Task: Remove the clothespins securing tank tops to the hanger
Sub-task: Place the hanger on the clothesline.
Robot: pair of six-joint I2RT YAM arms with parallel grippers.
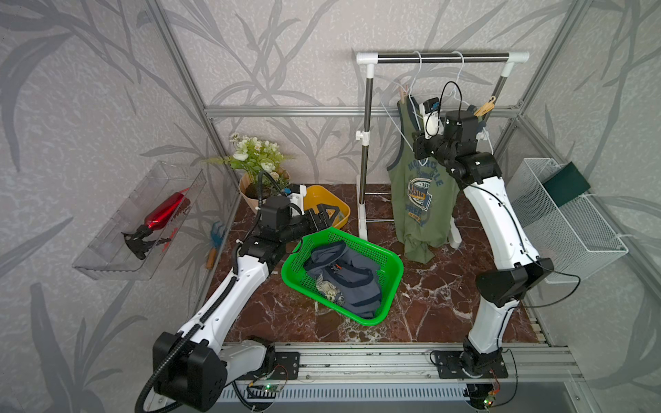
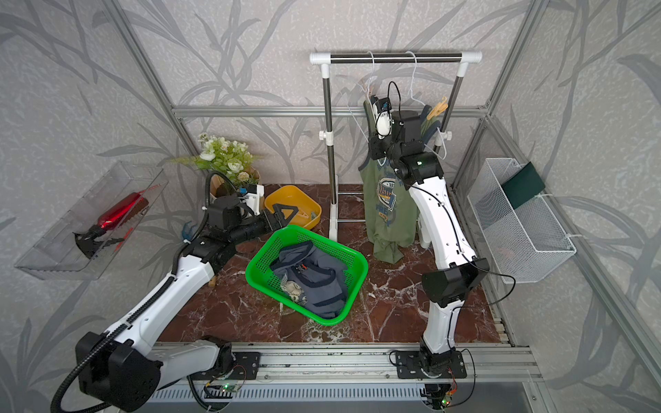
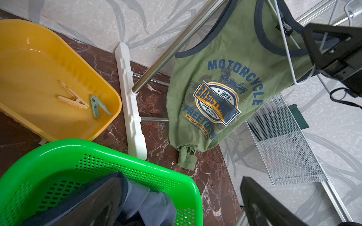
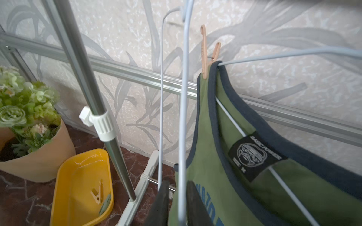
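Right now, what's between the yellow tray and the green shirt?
The rack's white foot and steel pole, between yellow tray and green shirt; left wrist view shows it.

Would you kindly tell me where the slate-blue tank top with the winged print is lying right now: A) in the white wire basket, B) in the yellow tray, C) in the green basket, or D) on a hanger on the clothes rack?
C: in a top view the slate-blue tank top lies crumpled inside the green basket, while only the olive-green tank top hangs on the clothes rack.
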